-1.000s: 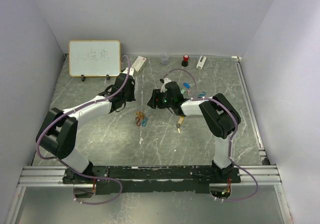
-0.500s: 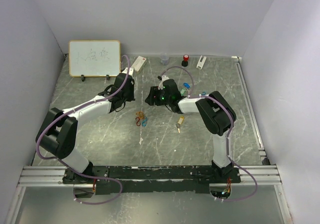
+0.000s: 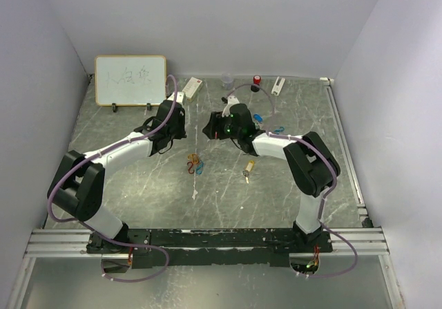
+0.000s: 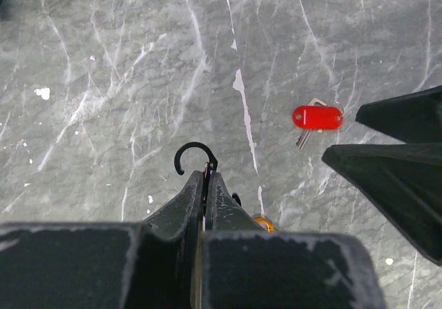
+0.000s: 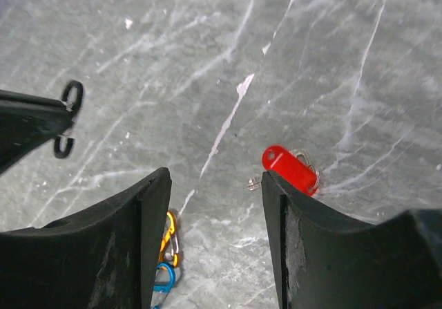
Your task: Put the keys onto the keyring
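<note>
My left gripper is shut on the black keyring, whose open hook pokes out past the fingertips; in the top view it hangs left of centre. A key with a red tag lies flat on the table to its right. My right gripper hovers open just above that red-tagged key, which lies beside its right finger, not between the jaws. The keyring shows at the far left of the right wrist view. A yellow-tagged key lies nearer the front. Blue and green tagged keys lie behind the right arm.
Orange and blue carabiner clips lie just under my right gripper's left finger, seen also from above as carabiner clips. A whiteboard stands at the back left. A small cup, a red-capped item and a white box line the back wall.
My right gripper has risen and shifted slightly back toward the far wall, its elbow swinging right. The left arm and the keyring have stayed still.
</note>
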`<state>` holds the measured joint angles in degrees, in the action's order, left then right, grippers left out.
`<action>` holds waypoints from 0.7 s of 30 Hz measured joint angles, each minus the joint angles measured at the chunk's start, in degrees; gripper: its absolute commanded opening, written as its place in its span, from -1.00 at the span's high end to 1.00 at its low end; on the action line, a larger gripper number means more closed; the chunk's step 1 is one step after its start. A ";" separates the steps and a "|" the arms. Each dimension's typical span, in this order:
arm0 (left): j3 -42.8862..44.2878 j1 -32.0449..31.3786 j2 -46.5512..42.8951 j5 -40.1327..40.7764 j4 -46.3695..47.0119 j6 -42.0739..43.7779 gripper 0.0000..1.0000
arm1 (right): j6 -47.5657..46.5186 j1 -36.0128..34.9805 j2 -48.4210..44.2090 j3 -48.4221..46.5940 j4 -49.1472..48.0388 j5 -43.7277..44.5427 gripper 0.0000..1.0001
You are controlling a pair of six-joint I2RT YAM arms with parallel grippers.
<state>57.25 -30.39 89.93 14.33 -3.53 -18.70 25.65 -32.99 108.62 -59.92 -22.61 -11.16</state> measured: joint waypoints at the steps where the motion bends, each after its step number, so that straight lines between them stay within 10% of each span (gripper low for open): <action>1: 0.00 0.00 0.00 -0.15 -0.02 -0.07 0.87 | -0.24 0.07 -0.85 0.00 0.00 0.24 -0.11; 21: 0.00 0.00 0.00 -1.53 0.02 -0.42 0.86 | -0.81 9.49 0.68 4.66 -0.33 -4.24 0.04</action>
<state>57.25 -30.39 89.93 12.80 -3.51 -19.11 24.84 -23.51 109.30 -55.27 -22.94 -15.40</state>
